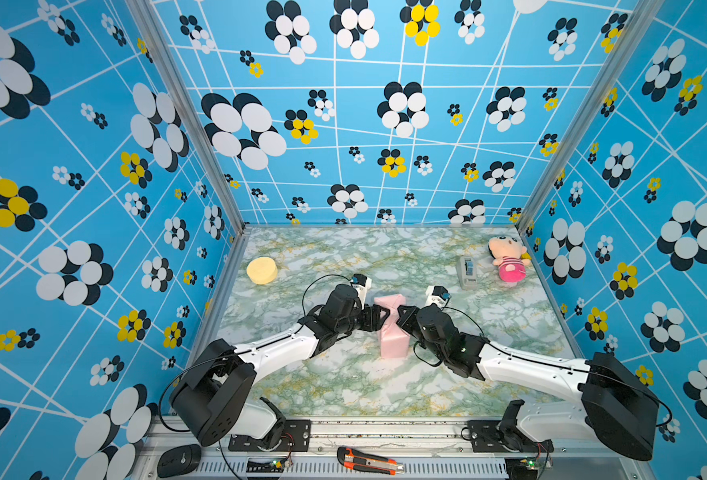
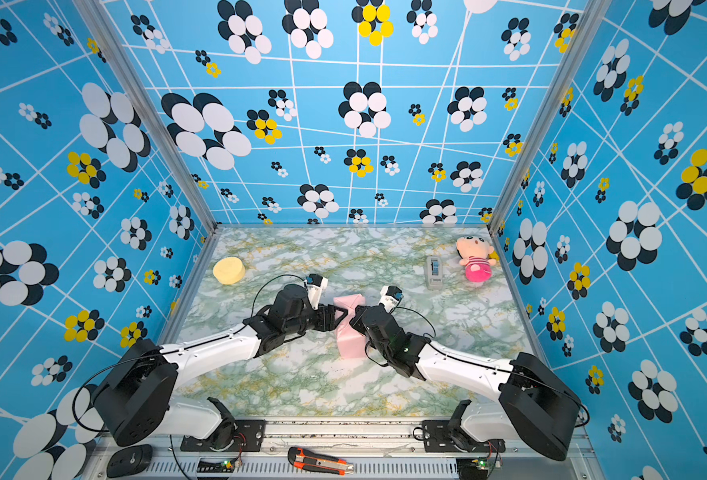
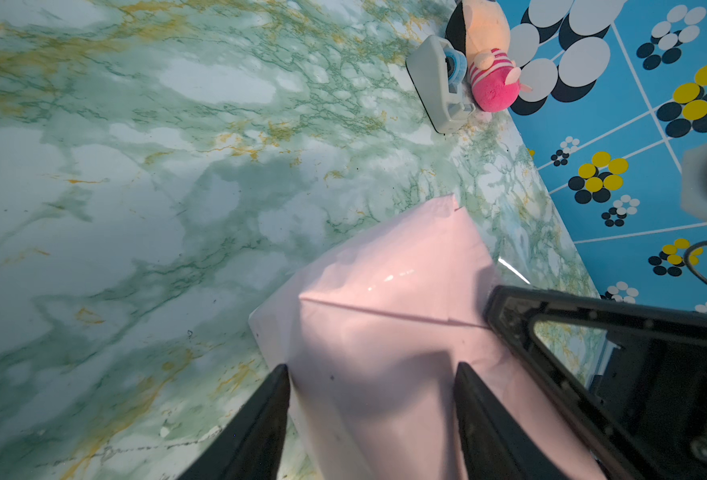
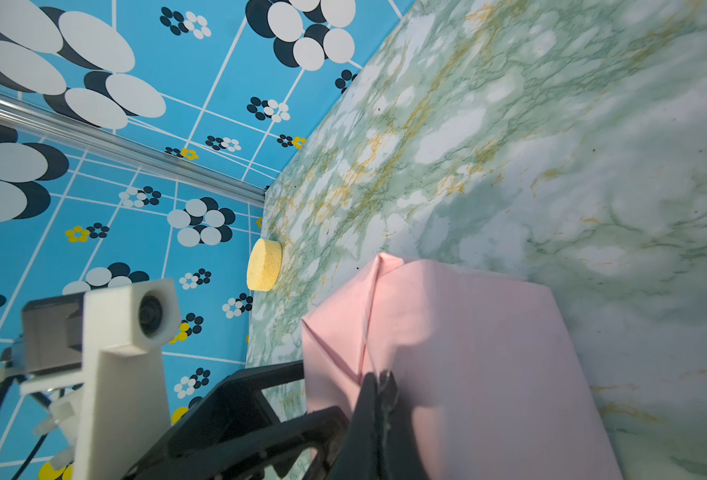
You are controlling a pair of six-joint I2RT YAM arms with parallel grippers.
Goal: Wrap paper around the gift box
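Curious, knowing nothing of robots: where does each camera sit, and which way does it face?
Both top views: high in front, looking down toward the back wall; left arm and right arm show whole, left gripper and right gripper meeting at the pink paper.
Left wrist: on the left arm, facing over the paper toward the tape dispenser and plush doll; its spread fingers show.
Right wrist: on the right arm, facing the yellow sponge; its shut gripper shows.
Shared: both wrist views show the paper.
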